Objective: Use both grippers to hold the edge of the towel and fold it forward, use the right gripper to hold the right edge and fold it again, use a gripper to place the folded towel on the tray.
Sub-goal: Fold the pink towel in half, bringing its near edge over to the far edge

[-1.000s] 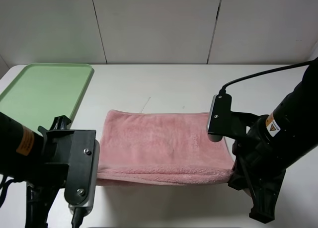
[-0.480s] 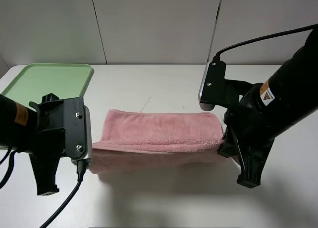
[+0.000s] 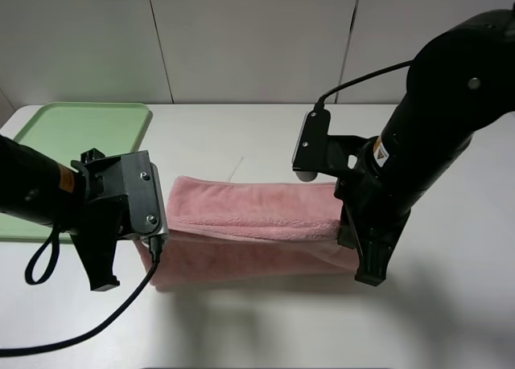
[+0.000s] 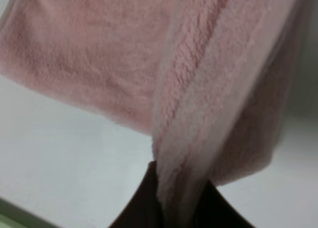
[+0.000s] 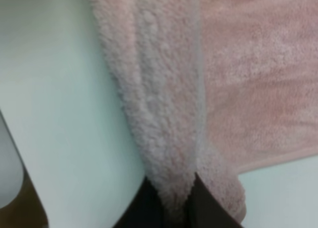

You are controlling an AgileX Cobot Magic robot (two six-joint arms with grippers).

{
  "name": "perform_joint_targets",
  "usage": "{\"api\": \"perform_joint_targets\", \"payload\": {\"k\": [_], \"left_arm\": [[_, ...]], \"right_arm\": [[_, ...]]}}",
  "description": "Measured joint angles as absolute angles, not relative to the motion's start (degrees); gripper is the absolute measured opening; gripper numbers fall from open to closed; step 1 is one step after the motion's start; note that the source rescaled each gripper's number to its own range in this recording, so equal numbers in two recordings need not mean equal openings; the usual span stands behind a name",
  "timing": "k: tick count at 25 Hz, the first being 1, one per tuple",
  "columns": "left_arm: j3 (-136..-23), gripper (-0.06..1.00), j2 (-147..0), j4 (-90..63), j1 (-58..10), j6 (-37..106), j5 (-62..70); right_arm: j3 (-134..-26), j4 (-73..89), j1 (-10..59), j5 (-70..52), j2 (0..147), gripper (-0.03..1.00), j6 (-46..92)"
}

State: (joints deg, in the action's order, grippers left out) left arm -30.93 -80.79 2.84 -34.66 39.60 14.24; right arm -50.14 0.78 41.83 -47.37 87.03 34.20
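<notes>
soft fluffy pink square towel sits mid bench, part lifted: one long edge is raised off the white bench and stretched roughly level between the two arms, cloth below it sags down to the bench top, the far part of the towel looks to lie on the bench. bulky black left arm with grey screwed end plate is at the towel's left end. left jaws clenched on the towel hem, and in the left wrist view a doubled fluffy fold runs down into the narrow black fingers with the rest of the pink cloth spread on the bench behind. bulky black right arm reaches down at the towel's right end. right jaws clenched on the hem too, and the right wrist view shows a thick fluffy strip pinched between dark fingers, with flat towel beside it. both wrist views are blurry, so i cannot tell the tag or the corner loop. flat pale green rectangular plastic tray with a low rim lies at the bench's far left corner, apart from the towel, and the left arm overlaps its near edge in the high view. shadow of the raised cloth falls on the bench in front of the towel.
</notes>
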Motion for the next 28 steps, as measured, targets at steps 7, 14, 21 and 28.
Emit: {"api": "perform_joint_targets", "payload": {"k": [7, 14, 21, 28], "left_arm": [[-36.80, 0.00, -86.63, 3.03, -30.75, 40.89, 12.64], [-43.51, 0.00, -92.56, 3.29, -29.96, 42.85, 12.29], [-45.71, 0.00, -96.39, 4.30, -29.24, 42.91, 10.05], [-45.71, 0.00, -96.93, 4.30, -27.68, 42.93, 8.76]], "right_arm": [[-53.37, 0.00, 38.53, -46.56, 90.55, 0.00, 34.20], [-56.04, 0.00, 33.55, -45.25, 92.68, 0.00, 35.04], [-57.63, -0.74, 31.82, -43.66, 94.96, 0.00, 35.69], [-57.63, -1.30, 31.82, -41.11, 96.84, 0.00, 35.87]]}}
